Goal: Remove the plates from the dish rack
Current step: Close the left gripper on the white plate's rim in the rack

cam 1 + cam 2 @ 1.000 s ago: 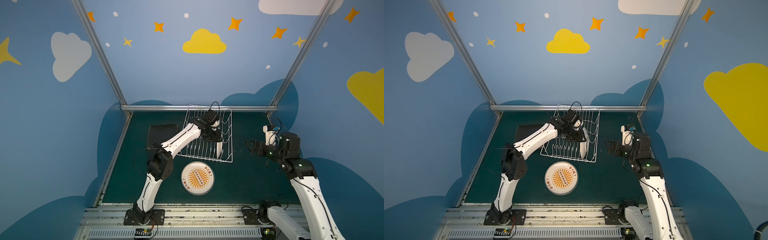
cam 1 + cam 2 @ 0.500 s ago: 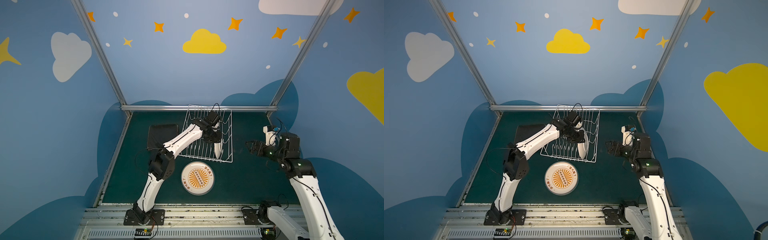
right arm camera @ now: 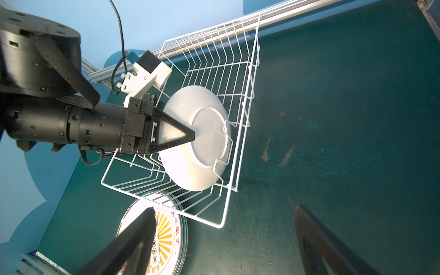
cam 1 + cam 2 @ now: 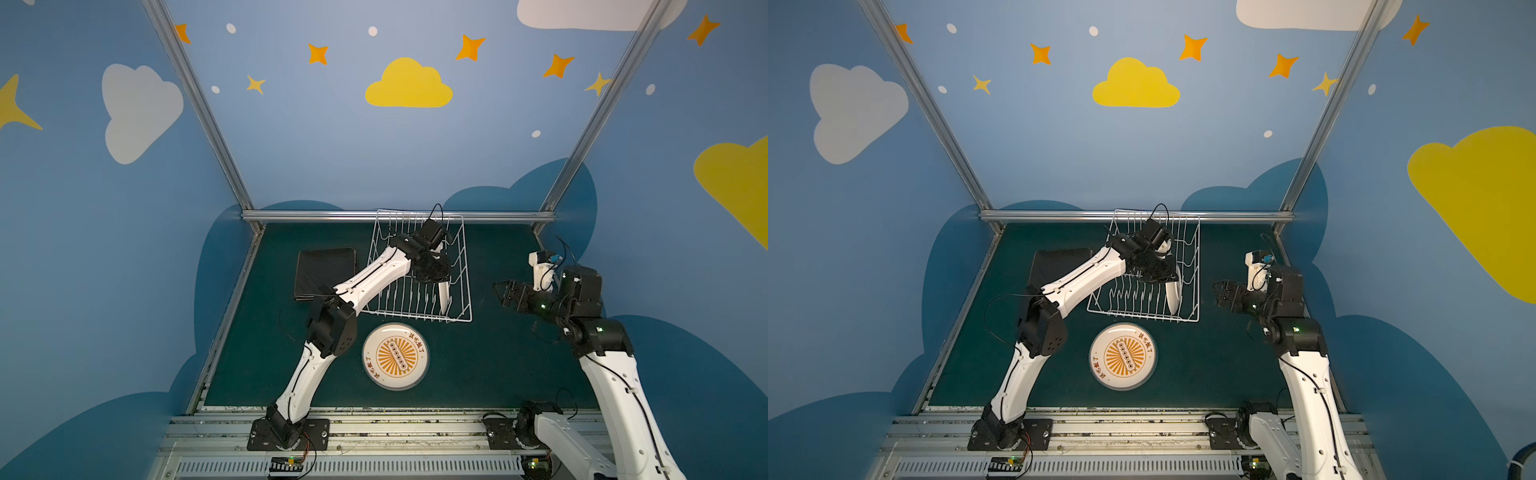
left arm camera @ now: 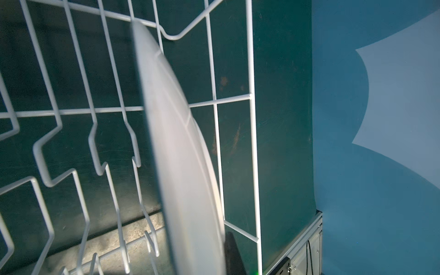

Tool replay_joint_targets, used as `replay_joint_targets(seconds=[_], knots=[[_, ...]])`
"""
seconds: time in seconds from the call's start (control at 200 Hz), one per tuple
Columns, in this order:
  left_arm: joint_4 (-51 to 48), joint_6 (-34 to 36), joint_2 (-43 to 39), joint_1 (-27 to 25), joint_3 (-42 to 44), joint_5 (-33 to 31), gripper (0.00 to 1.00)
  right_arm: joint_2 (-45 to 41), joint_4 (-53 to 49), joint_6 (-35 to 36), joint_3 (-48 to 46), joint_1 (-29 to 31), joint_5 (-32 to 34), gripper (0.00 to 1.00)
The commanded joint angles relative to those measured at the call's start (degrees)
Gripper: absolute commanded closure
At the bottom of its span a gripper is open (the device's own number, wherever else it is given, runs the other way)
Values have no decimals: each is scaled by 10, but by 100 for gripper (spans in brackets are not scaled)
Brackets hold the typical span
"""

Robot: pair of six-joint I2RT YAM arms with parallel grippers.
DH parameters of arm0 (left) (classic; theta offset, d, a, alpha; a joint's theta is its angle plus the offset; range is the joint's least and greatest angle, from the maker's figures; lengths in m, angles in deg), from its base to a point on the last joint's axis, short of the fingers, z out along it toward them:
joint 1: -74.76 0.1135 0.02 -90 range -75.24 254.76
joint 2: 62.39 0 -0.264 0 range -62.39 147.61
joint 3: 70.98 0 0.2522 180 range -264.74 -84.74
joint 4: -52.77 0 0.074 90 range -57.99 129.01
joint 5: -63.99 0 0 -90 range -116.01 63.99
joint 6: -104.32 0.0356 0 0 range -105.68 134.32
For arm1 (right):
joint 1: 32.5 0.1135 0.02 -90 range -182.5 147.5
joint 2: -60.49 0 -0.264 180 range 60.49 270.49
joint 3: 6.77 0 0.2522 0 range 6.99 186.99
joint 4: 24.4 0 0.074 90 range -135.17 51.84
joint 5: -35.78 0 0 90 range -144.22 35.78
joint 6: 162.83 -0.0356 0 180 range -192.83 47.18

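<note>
The dish rack [image 4: 415, 316] [image 4: 1142, 316] is a white wire basket at the back middle of the table. One round white plate [image 4: 444, 297] [image 4: 1173, 295] [image 3: 197, 138] stands on edge in its right end. My left gripper [image 4: 436, 278] [image 4: 1163, 274] [image 3: 190, 137] is shut on that plate's upper rim. In the left wrist view the plate [image 5: 181, 154] fills the middle, with one dark finger [image 5: 232, 254] beside it. My right gripper [image 4: 498, 289] [image 4: 1219, 291] [image 3: 223, 208] hangs open to the right of the rack, holding nothing.
A stack of round white plates with an orange sunburst centre [image 4: 395, 357] [image 4: 1122, 357] [image 3: 154, 238] lies on the green mat [image 4: 498, 365] in front of the rack. Black square plates [image 4: 326, 272] [image 4: 1059, 266] lie left of it. An aluminium rail [image 4: 395, 216] bounds the back.
My left gripper has closed on the rim of the plate standing in the rack. The right arm has stayed where it was.
</note>
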Motion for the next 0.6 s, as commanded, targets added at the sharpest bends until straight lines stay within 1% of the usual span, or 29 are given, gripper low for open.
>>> replay_joint_targets(seconds=[0.0,0.115,0.255,0.596], knots=[[23,-14,39,-3,-38,10,97,-5,2,8,-3,-6,-9,10],[14,-16,63,-3,-76,16,97,-1,-6,17,4,-11,-14,10],[-2,-15,75,-3,-109,21,97,6,-8,18,6,-19,-22,10],[-17,-1,29,-2,-115,17,97,15,7,6,4,-25,-32,10]])
